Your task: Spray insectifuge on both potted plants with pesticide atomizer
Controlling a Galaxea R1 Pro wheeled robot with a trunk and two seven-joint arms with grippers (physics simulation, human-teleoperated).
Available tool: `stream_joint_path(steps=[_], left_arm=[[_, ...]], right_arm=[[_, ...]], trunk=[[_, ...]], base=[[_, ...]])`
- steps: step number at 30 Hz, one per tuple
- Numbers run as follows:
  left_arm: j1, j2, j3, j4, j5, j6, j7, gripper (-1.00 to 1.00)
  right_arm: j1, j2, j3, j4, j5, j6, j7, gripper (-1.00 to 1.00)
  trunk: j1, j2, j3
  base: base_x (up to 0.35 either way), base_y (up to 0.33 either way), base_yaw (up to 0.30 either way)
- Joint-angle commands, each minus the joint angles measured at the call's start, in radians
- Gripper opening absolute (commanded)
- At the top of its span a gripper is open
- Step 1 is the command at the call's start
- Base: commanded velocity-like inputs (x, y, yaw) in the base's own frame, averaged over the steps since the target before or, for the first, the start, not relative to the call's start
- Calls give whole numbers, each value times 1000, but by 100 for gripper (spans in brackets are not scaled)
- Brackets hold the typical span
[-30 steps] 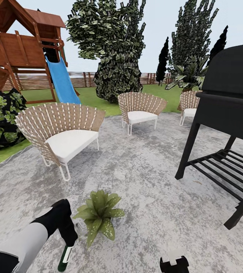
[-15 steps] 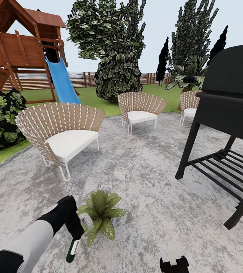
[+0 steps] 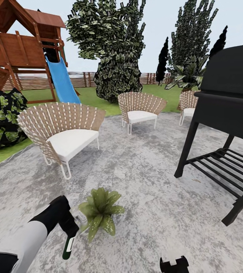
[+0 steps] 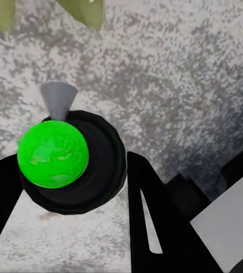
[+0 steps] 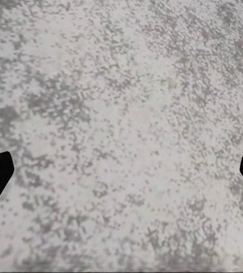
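Note:
On the grey paved patio (image 3: 148,170) stands one potted plant (image 3: 98,212), a low rosette of pointed green leaves with pale flecks on its front leaves. Just left of it my left gripper (image 3: 69,229) is shut on the pesticide atomizer (image 3: 67,245), whose dark body hangs down and whose pale head points at the plant. In the left wrist view the atomizer (image 4: 70,162) sits between my black fingers (image 4: 149,216), its grey nozzle (image 4: 57,99) aimed towards leaf tips (image 4: 93,11). My right gripper (image 3: 173,263) (image 5: 121,170) hangs open over bare paving.
A black grill stand (image 3: 224,125) rises at the right. Three woven chairs with white cushions (image 3: 64,132) (image 3: 139,108) (image 3: 190,106) ring the patio. Behind them are lawn (image 3: 95,98), a wooden playset with a blue slide (image 3: 62,81), a dark bush (image 3: 2,117), trees and a fence.
My left arm swung the atomizer right towards the plant, then drew it back a little to the left. The head view has shifted slightly.

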Motion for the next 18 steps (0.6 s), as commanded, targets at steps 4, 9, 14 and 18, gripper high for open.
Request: stream_joint_path(steps=[4,9,14,18], left_arm=[[0,0,-2,-3,-3,8,-6,-100],[0,-1,-1,-4,-2,7,-4,-100],[1,0,-1,-1,-1,8,-4,-100],[2,2,11,-2,-1,8,3,-100]], right_arm=[[-1,1,-8,1,10,-3,-2,100],[-1,1,-8,1,11,-3,-2,100],[-1,1,-8,1,10,-3,-2,100],[-1,1,-8,1,11,-3,-2,100]], trunk=[[-1,0,-1],[-1,0,-1],[-1,0,-1],[-1,0,-1]], base=[[-234,207,-201],[-10,272,-291],[11,38,-298],[0,1,-109]])
